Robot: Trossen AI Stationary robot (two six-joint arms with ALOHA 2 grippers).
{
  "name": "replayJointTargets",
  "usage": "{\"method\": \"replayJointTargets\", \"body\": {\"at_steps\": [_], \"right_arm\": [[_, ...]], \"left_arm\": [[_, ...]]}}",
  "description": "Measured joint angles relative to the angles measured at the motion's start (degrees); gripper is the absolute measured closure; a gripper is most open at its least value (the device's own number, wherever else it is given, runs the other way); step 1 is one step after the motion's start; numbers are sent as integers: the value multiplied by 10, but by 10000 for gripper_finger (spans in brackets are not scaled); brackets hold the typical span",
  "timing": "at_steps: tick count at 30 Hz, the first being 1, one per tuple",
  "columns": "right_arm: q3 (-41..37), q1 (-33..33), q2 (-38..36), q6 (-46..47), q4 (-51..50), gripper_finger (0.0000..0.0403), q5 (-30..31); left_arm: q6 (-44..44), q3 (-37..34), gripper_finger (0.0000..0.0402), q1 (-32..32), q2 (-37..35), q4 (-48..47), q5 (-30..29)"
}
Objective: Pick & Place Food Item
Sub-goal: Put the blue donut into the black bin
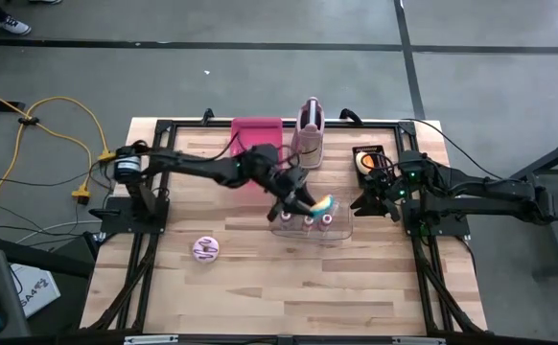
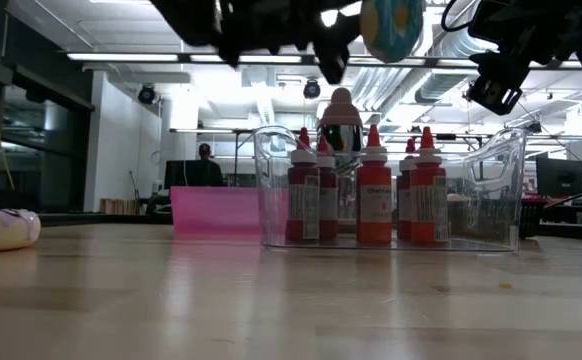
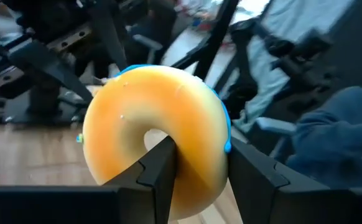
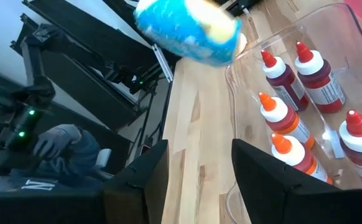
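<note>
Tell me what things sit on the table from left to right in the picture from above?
Pink-frosted donut → pink box → left gripper holding the blue-frosted donut above the clear bin of red bottles → orange-and-black item → right gripper, open and empty.

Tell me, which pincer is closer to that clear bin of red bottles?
Left. The left pincer hangs right over the clear bin, gripping a blue-frosted donut; the right pincer waits beside the bin's edge, empty.
</note>
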Motion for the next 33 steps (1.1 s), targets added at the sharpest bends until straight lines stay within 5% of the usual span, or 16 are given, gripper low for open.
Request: {"method": "replayJointTargets", "body": {"at_steps": [5, 16, 28, 33], "right_arm": [[0, 0, 0, 0, 0, 240, 0], [0, 0, 0, 0, 0, 240, 0], [0, 0, 0, 0, 0, 240, 0], [0, 0, 0, 0, 0, 240, 56]], "left_arm": [[-41, 0, 273, 34, 44, 96, 77], [-63, 0, 273, 11, 54, 188, 103], [-63, 0, 273, 3, 54, 189, 118], [-63, 0, 273, 10, 54, 189, 125]]}}
